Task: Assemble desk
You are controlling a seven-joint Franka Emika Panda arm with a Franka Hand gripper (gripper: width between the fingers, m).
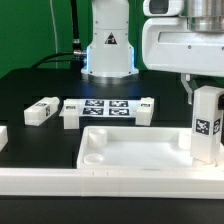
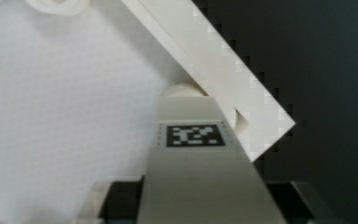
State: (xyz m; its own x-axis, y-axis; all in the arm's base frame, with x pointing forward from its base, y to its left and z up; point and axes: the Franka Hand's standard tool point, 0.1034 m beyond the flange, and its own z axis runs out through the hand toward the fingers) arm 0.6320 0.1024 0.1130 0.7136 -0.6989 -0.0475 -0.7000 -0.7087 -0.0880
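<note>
Plainly, the gripper [image 1: 205, 92] is pinching the held leg [image 1: 207, 125]. Its fingers [image 2: 119, 198] are pressed against two opposite sides, and the leg stands upright at the end of the desk top [image 1: 130, 150] on the exterior view's right. The wrist view shows the leg's far end meeting a corner of the top, just inside the rim. Whether it is seated in a socket there I cannot tell.

The main risk, as I judge it, is a poor line-up. If the leg's end lands on the rim or on the lip of the socket, a downward push would tip the leg in the jaws or wedge it crooked. The grip sits high on the leg, so a sideways catch at the foot could lever it loose. The top lies free on the black table [image 1: 30, 85], so an off-centre push might slide or turn it and spoil the aim for the other corners. If the jaws let go before the leg is properly home, it would likely fall over.

A loose leg [image 1: 42, 110] lies on its side at the far left, well apart from the top. Another white block [image 1: 3, 135] is cut off at the left edge. The marker board [image 1: 105, 108] lies far of the top, and a long white rail [image 1: 60, 182] runs along its near side. None of them blocks the corner.
</note>
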